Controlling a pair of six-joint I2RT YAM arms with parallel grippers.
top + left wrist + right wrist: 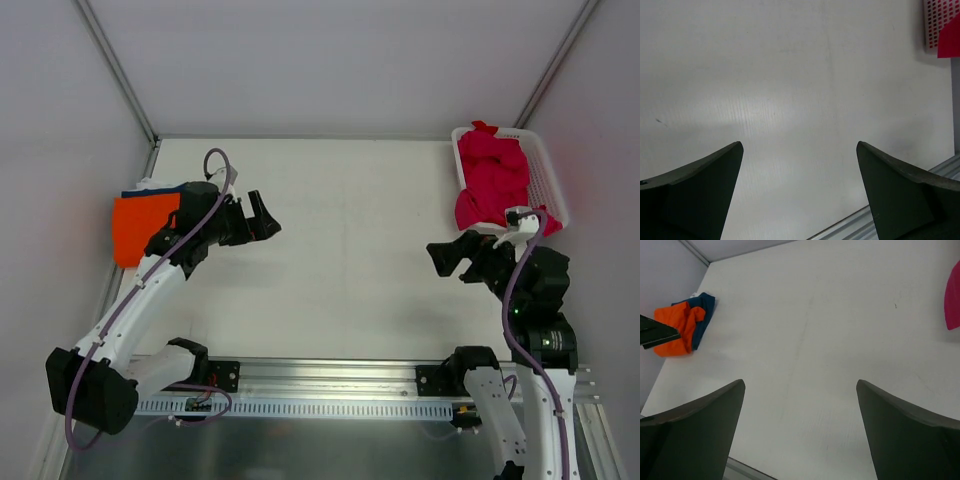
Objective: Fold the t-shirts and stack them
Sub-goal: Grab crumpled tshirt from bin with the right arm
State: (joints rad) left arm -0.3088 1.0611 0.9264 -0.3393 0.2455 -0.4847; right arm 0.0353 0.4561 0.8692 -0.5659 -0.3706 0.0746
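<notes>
Left edge of worktop: orange shirt lies folded over navy shirt, and left gripper hovers just beside them, jaws spread wide and empty. The risk here is that the forearm or its cable sweeps the stack and undoes the folds. Right gripper, likewise spread and holding nothing, hangs near the basket at the far right corner, where the crimson-pink shirts lie bunched with one fold over the near rim. A pinch into that heap probably lifts two shirts together, or snags the lattice and drags the basket.
</notes>
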